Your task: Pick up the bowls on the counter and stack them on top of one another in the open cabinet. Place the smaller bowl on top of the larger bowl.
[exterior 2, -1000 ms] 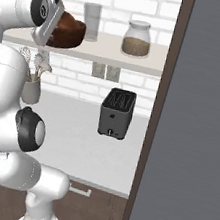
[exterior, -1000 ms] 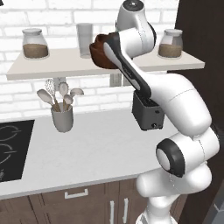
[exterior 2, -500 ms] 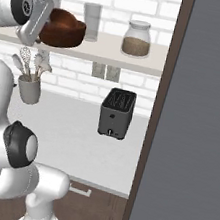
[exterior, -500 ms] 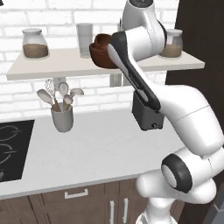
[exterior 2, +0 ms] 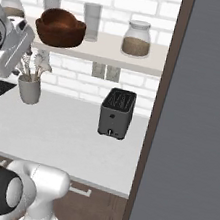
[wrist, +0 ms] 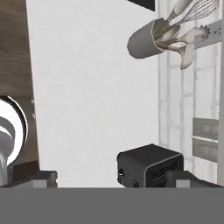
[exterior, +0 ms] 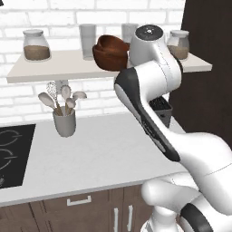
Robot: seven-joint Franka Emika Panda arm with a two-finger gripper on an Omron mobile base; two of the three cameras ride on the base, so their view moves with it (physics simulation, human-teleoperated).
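Note:
The reddish-brown bowls [exterior: 111,52] [exterior 2: 60,25] rest on the pale wall shelf [exterior: 68,64] [exterior 2: 106,50]. A smaller bowl seems to sit tilted inside the larger one, and their rims are hard to tell apart. My white hand [exterior 2: 11,47] hangs left of the bowls and slightly lower, not touching them. My gripper [wrist: 113,179] is open, its two dark fingertips [wrist: 39,177] spread wide with nothing between them. It looks down on the pale counter [wrist: 87,87] [exterior: 104,149].
A black toaster [exterior 2: 116,113] [wrist: 148,164] and a grey utensil cup [exterior: 65,122] [exterior 2: 29,90] [wrist: 146,41] stand on the counter. Jars [exterior: 36,45] [exterior 2: 136,38] and glasses [exterior: 87,41] share the shelf. The stove top [exterior: 11,154] is at left, a dark cabinet panel [exterior 2: 201,122] at right.
My hand has let go of the bowl on the shelf and drawn back, leftward and lower in the right base view. The bowls stay on the shelf.

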